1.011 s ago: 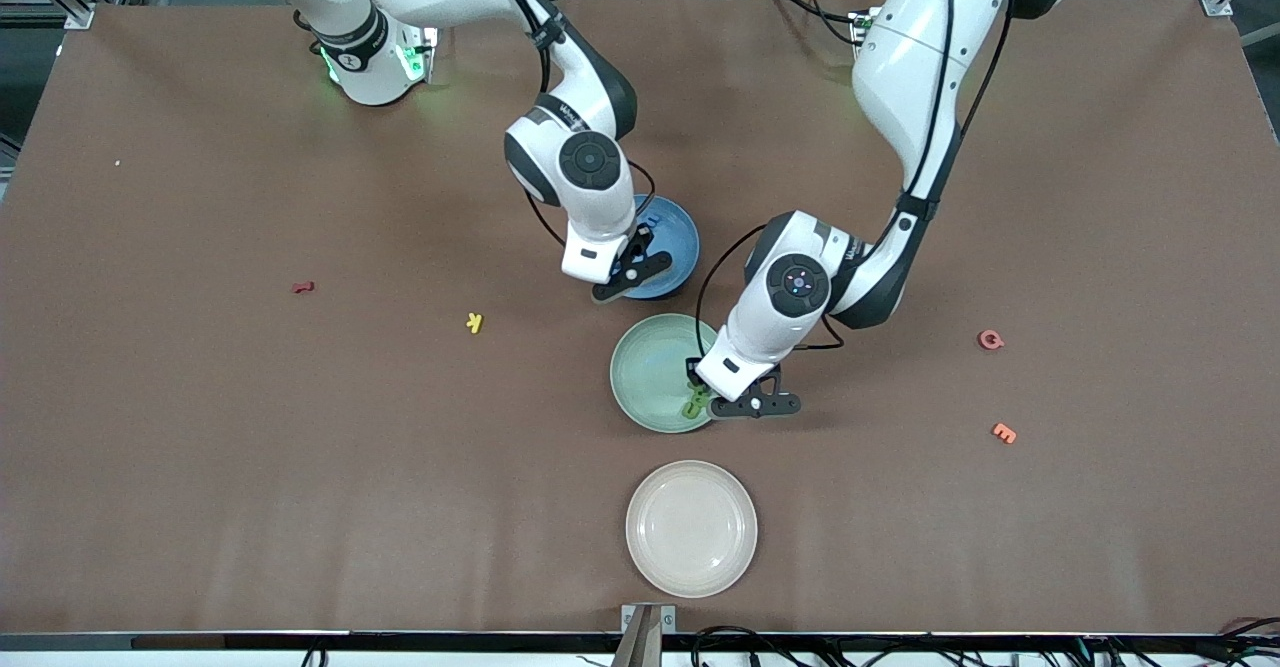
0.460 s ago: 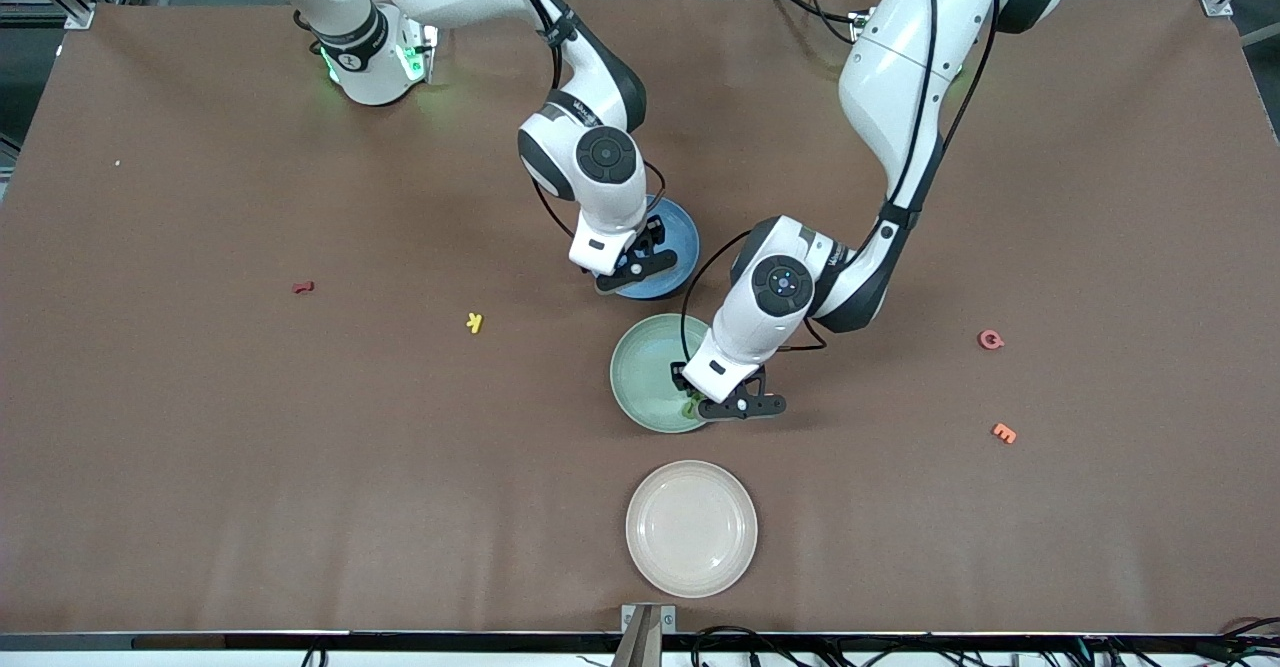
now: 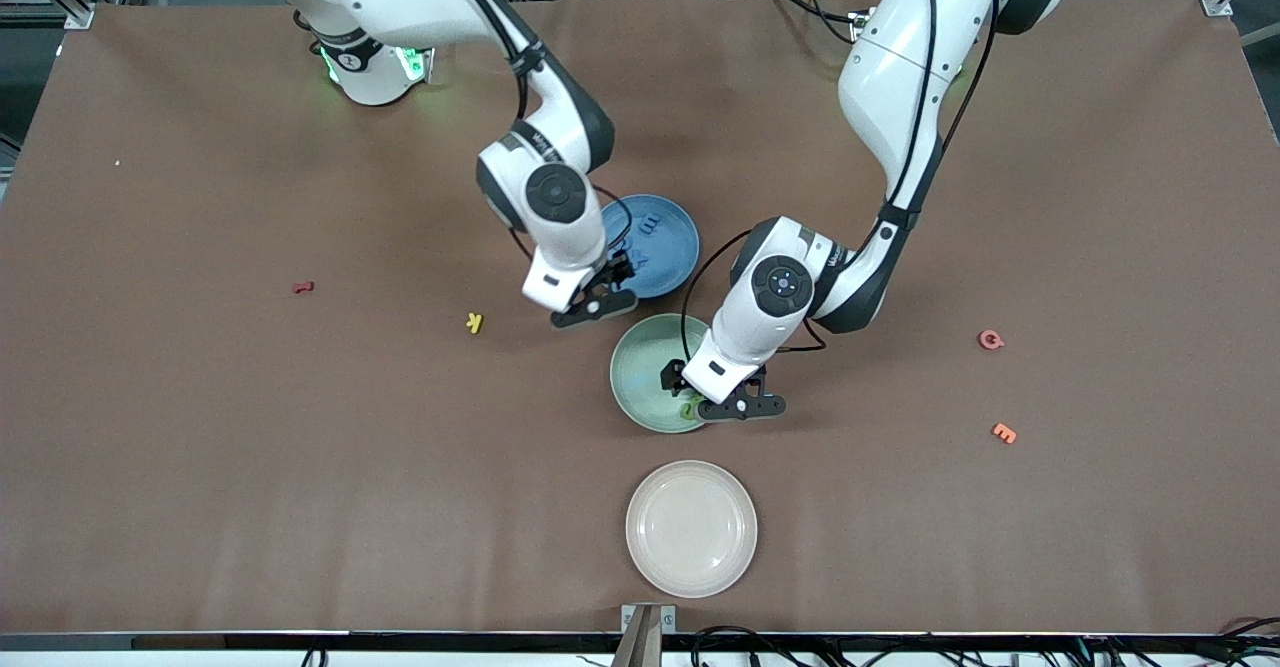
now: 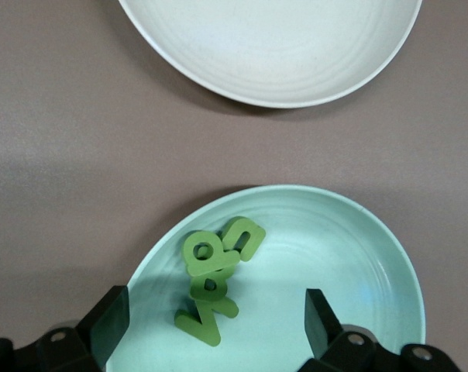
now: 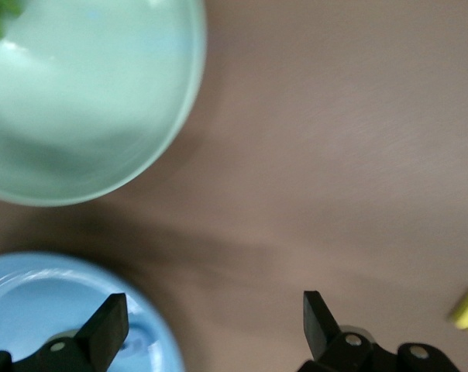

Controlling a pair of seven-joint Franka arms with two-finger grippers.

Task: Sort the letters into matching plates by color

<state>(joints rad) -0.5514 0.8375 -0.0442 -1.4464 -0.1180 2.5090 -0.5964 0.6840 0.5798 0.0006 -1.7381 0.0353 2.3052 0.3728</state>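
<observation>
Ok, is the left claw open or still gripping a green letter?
Open. The left claw hangs over the green plate, fingers spread, and the green letters lie loose in it.

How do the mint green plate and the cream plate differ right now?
The mint green plate holds a pile of green letters; the cream plate holds nothing. The left gripper, open, is over the green plate; no gripper is over the cream plate, which lies nearer the front camera. Both are round, shallow and of like size.

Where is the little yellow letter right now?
In the front view, the yellow letter lies on the bare table, toward the right arm's end, beside the open right pincer and a bit nearer the camera than the blue plate.
</observation>
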